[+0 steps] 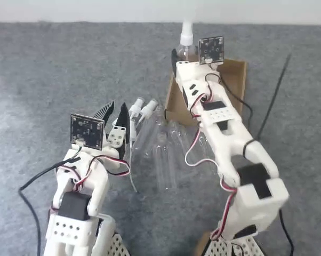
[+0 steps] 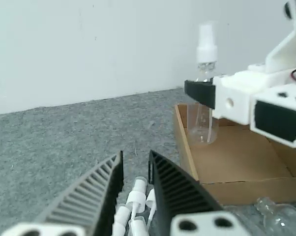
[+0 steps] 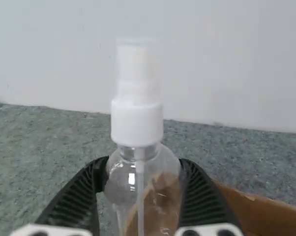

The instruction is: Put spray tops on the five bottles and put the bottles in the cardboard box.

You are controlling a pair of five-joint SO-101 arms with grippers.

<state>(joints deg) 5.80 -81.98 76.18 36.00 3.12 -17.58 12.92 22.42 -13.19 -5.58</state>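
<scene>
Your right gripper grasps a capped bottle over the cardboard box;
your left gripper gapes above loose spray tops.

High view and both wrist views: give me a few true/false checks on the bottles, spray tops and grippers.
1. The right gripper grips a bottle that has a spray top fitted. True.
2. That bottle lies flat on its side. False: it is upright, held at the cardboard box.
3. The left gripper is shut on a spray top. False: it is open and holds nothing; loose spray tops lie just beyond its fingertips.
4. Clear bottles without tops lie on the grey carpet between the two arms. True.
</scene>
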